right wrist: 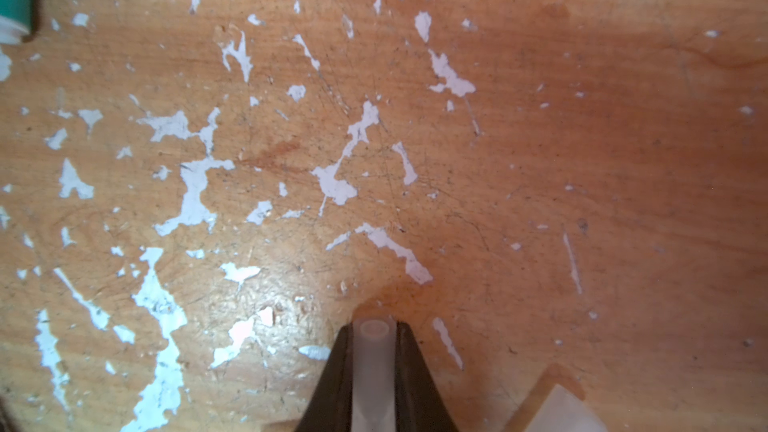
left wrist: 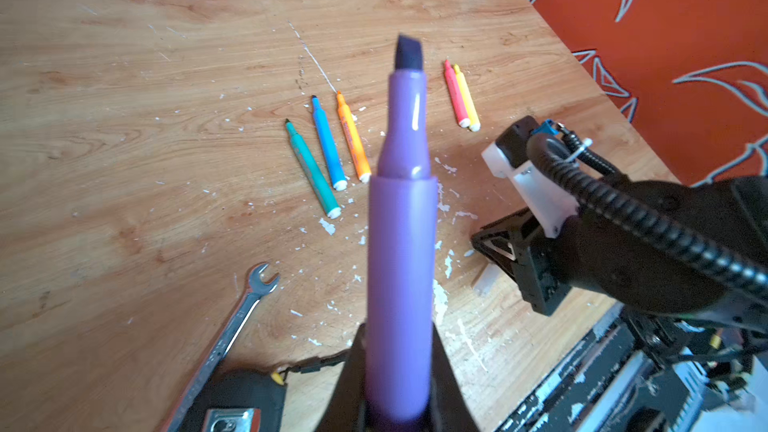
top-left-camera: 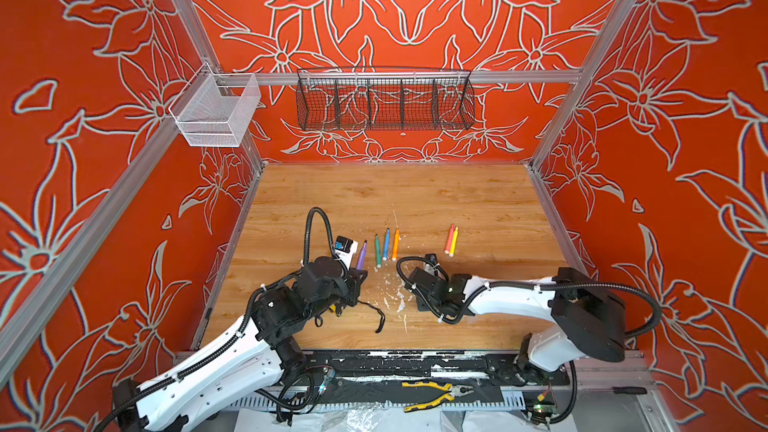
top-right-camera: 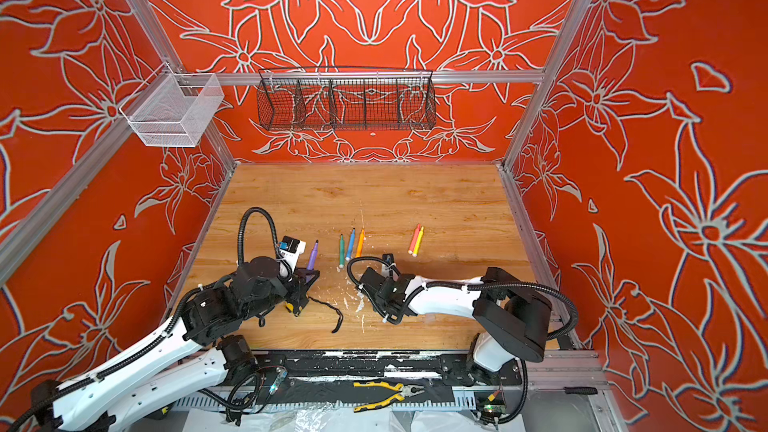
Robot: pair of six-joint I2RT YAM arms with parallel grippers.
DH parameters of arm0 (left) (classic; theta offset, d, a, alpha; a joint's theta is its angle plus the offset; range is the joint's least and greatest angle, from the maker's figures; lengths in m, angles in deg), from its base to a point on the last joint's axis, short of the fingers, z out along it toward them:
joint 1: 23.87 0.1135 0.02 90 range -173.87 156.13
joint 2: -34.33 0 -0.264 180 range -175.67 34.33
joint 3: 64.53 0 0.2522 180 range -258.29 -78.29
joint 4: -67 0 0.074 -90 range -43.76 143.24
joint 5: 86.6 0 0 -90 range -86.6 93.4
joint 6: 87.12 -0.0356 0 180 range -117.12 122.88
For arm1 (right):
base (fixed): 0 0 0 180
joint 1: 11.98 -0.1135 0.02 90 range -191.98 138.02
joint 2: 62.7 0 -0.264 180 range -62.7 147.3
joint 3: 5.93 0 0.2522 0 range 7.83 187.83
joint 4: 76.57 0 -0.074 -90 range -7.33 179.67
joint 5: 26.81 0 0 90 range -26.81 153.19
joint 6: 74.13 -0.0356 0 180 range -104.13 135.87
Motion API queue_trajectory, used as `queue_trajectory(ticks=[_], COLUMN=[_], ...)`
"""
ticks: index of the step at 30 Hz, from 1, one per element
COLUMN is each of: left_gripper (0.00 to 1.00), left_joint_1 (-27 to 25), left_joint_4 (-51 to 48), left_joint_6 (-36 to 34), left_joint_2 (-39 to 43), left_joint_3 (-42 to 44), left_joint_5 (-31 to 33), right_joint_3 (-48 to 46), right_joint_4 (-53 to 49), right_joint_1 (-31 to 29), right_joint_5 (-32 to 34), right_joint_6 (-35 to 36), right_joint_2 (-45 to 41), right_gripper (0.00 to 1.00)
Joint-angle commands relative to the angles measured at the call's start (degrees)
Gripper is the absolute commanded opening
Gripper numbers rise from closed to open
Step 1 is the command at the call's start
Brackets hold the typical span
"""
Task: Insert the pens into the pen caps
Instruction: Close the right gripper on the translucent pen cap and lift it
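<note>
Left of centre, near the front edge of the worktop (top-left-camera: 415, 184), the left gripper (left wrist: 399, 336) is clamped on the rear of the purple pen (left wrist: 401, 243). The pen is raised off the wood, with its long axis running front to back and its chisel tip towards the far edge. Next along, the teal pen (top-left-camera: 377, 250), blue pen (top-left-camera: 386, 244) and orange pen (top-left-camera: 395, 244) lie loose, roughly parallel. Right of them, the right gripper (right wrist: 374, 328) is closed on a clear pen cap (right wrist: 372, 376), which lies along the fingers with its end facing down at the flecked wood. The pink pen (top-left-camera: 449, 238) and yellow pen (top-left-camera: 454, 240) lie beyond, touching. Judgement: the cap sits to the right of the held tip with the two axes crossed, so one wrist must turn before they can meet.
</note>
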Motion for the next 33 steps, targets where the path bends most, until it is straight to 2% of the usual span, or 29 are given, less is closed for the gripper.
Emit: queue_trajectory(ticks=[1, 7, 16, 21, 26, 29, 33], left_gripper=[0.0, 0.0, 0.0, 0.0, 0.0, 0.0, 0.0], left_joint_1=[0.3, 0.2, 0.2, 0.2, -0.2, -0.6, -1.2], left_joint_4=[3.0, 2.5, 9.9, 17.2, 20.5, 23.1, 24.2], left_joint_6=[-0.7, -1.5, -0.8, 1.2, 3.2, 4.5, 5.4], left_joint_2=[0.5, -0.6, -0.9, -3.1, -4.8, -4.6, -4.5], left_joint_3=[0.5, -3.2, 0.0, 1.8, 1.7, 2.6, 2.8], left_joint_5=[-7.6, -9.0, -12.8, -14.9, -15.7, -15.6, -14.3], right_joint_3=[-0.6, 1.7, 1.5, -3.5, -7.0, -8.8, -6.7], right_joint_4=[-2.0, -1.1, 7.2, 22.3, 33.9, 42.3, 48.5], right_joint_1=[0.0, 2.5, 6.7, 6.9, 6.9, 6.9, 6.9], right_joint_5=[2.1, 3.7, 7.0, 6.0, 4.6, 3.1, 0.8], right_joint_6=[-2.1, -1.2, 1.1, 3.0, 3.1, 2.9, 4.1], right_joint_2=[-1.5, -8.2, -21.2, -29.9, -34.5, -34.9, -32.1], right_gripper=[0.16, 0.14, 0.1, 0.1, 0.1, 0.1, 0.1])
